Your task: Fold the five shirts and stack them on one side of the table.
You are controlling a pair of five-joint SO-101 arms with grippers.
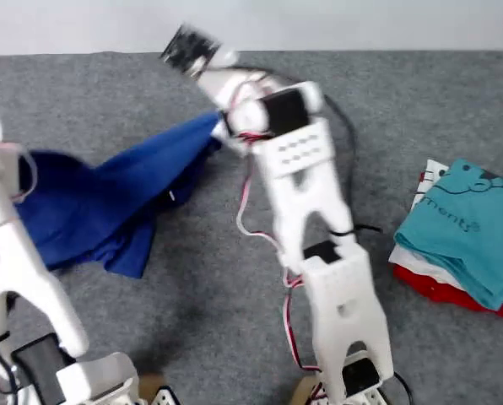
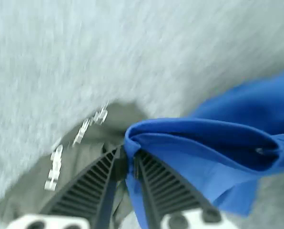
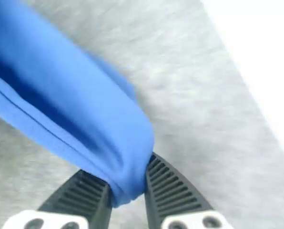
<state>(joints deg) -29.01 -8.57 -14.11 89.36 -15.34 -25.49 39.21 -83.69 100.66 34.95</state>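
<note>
Blue shirt [image 1: 108, 202], soft and rumpled, sags across the fuzzy grey table [image 1: 192, 312] at left-centre. The ribbed left gripper [image 2: 126, 155] and right gripper [image 3: 127, 179] each pinch one bunched end. A folded stack [image 1: 458, 232] lies right.

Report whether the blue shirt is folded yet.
Not folded: the blue shirt drapes rumpled between the left gripper and right gripper, both pinching its fabric.

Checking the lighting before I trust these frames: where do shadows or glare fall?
High view: soft shadows on the table between the arms, no glare. Left wrist view: a darker patch behind the left tool pinching the blue shirt. Right wrist view: a washed-out white strip past the table.
</note>
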